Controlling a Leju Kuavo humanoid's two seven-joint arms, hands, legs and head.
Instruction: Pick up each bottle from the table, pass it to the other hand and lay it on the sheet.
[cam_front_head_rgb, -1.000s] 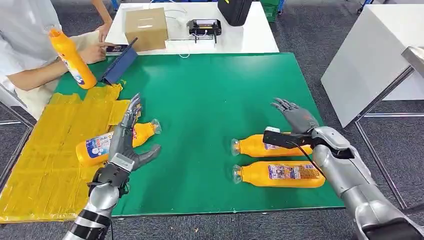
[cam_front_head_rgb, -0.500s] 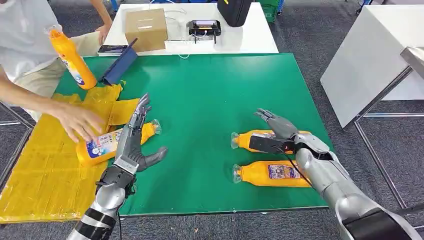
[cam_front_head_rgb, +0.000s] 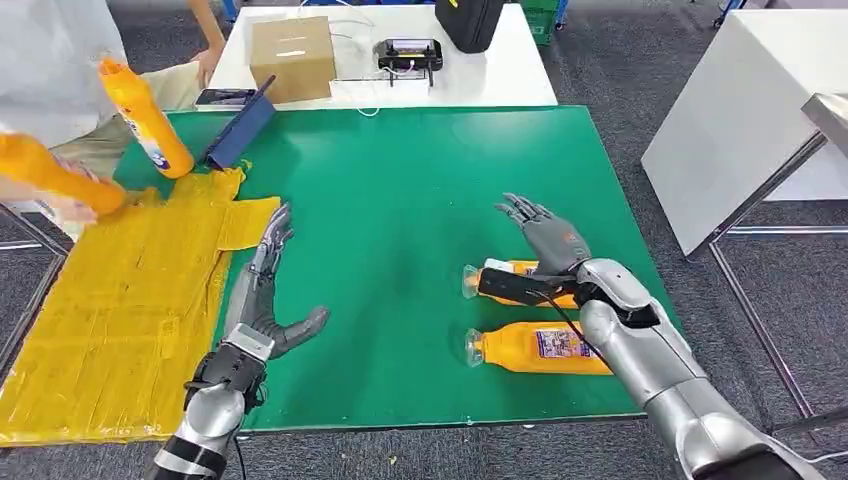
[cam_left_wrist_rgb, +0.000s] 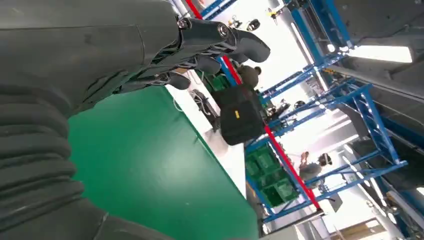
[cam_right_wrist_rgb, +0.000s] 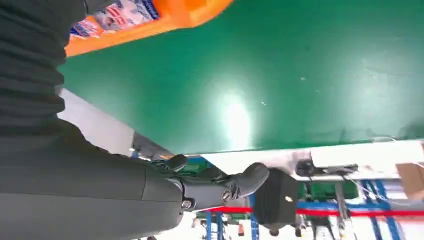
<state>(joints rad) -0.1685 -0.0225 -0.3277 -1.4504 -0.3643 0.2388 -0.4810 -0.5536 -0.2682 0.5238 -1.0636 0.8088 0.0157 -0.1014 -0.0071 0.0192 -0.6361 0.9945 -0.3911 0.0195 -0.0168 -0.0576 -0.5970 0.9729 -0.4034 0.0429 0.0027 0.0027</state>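
Note:
Two orange bottles lie on their sides at the right of the green table (cam_front_head_rgb: 420, 170): the farther bottle (cam_front_head_rgb: 505, 281) and the nearer bottle (cam_front_head_rgb: 540, 348). My right hand (cam_front_head_rgb: 548, 237) hovers open just above the farther one, fingers spread; that bottle (cam_right_wrist_rgb: 150, 20) also appears in the right wrist view. My left hand (cam_front_head_rgb: 262, 290) stands open, fingers extended, beside the yellow sheet (cam_front_head_rgb: 120, 300), holding nothing. A person at the far left holds an orange bottle (cam_front_head_rgb: 50, 172) above the sheet. A further orange bottle (cam_front_head_rgb: 145, 115) stands upright at the table's back left corner.
Behind the green table stands a white table (cam_front_head_rgb: 480, 70) with a cardboard box (cam_front_head_rgb: 292, 55), a small black device (cam_front_head_rgb: 408, 54) and a black bag (cam_front_head_rgb: 468, 20). A blue tablet (cam_front_head_rgb: 238, 130) leans near the upright bottle. Another white table (cam_front_head_rgb: 740, 110) stands to the right.
The person reached in and lifted the bottle off the sheet's edge beside my left hand, carrying it away to the left. My right hand moved left, over the farther bottle.

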